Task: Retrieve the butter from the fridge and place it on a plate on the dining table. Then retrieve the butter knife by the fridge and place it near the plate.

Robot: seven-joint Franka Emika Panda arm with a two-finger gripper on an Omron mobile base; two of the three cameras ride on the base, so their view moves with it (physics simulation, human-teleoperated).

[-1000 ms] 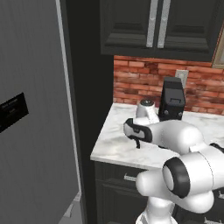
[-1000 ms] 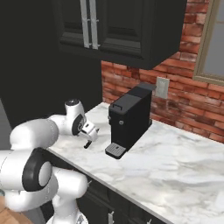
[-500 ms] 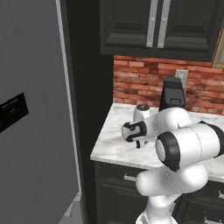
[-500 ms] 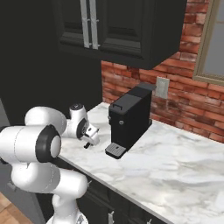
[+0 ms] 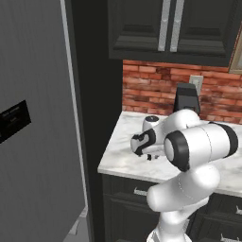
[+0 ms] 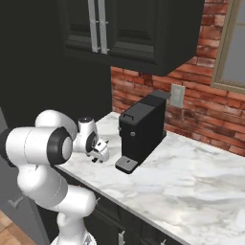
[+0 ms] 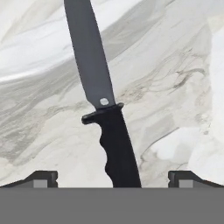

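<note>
Risk: the knife (image 7: pixel 105 109) lies flat on the counter (image 6: pixel 201 182), so the fingertips (image 7: pixel 43 178) may scrape the marble or ride over the slim handle and close on nothing; a bite too near the blade would leave the handle's weight hanging to one side, and the knife could swing or slip out on the carry
Cause: a low, thin thing on a hard top leaves little to bite on; the handle looks smooth and contoured, with finger grooves along one edge
Knife look: plain grey blade with a pale rivet by the guard; black handle with a small crossguard; slim and dark overall
Knife place: flat on the veined counter, beside the fridge (image 5: pixel 33 142) and short of the coffee machine (image 6: pixel 141 131); in the hand view the handle runs down between the two tips, blade pointing away
Gripper (image 6: pixel 100 152): jaws spread wide, one tip on each side of the handle, clamped on nothing; whether they touch the marble I cannot tell
</note>
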